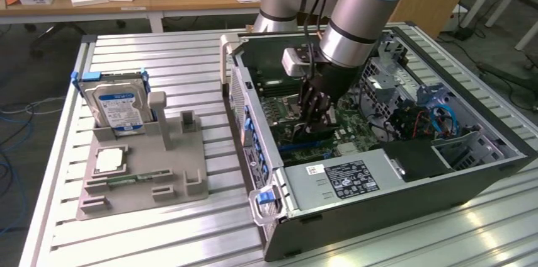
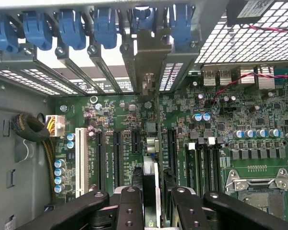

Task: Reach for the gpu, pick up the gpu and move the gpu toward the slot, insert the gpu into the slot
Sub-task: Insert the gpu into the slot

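Black 2-finger gripper clamped on thin dark gpu card, silvery bracket far; keep card upright over black motherboard slot.

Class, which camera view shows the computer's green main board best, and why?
The wrist view. It looks straight onto the main board, so slots and processor socket lie plain beyond the claw, shut on the card. In the exterior view the main board sits slanted inside the case, partly covered by the arm.
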Robot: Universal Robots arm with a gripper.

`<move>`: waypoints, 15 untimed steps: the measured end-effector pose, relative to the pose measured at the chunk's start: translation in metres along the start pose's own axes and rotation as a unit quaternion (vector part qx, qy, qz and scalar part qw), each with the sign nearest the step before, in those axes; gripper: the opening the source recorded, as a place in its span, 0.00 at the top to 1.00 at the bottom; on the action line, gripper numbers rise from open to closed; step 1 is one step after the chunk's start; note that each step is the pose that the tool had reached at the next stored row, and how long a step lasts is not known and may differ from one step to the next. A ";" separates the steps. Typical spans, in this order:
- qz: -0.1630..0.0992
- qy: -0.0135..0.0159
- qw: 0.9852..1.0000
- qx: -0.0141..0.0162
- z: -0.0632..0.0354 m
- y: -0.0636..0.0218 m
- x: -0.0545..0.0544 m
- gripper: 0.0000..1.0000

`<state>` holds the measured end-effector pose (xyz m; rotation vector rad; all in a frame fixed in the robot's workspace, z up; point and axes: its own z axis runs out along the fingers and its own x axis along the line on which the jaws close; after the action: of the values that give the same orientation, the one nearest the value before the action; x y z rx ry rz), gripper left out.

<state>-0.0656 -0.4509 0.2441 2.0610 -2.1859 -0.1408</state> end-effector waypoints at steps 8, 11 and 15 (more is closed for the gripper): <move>0.001 0.000 1.000 0.000 0.0035 0.0005 0.000 0.73; 0.001 0.000 1.000 0.000 0.0054 0.0003 0.000 0.73; 0.001 0.000 1.000 0.000 0.0067 0.0000 0.000 0.73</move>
<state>-0.0668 -0.4510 0.2375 2.0599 -2.1870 -0.1411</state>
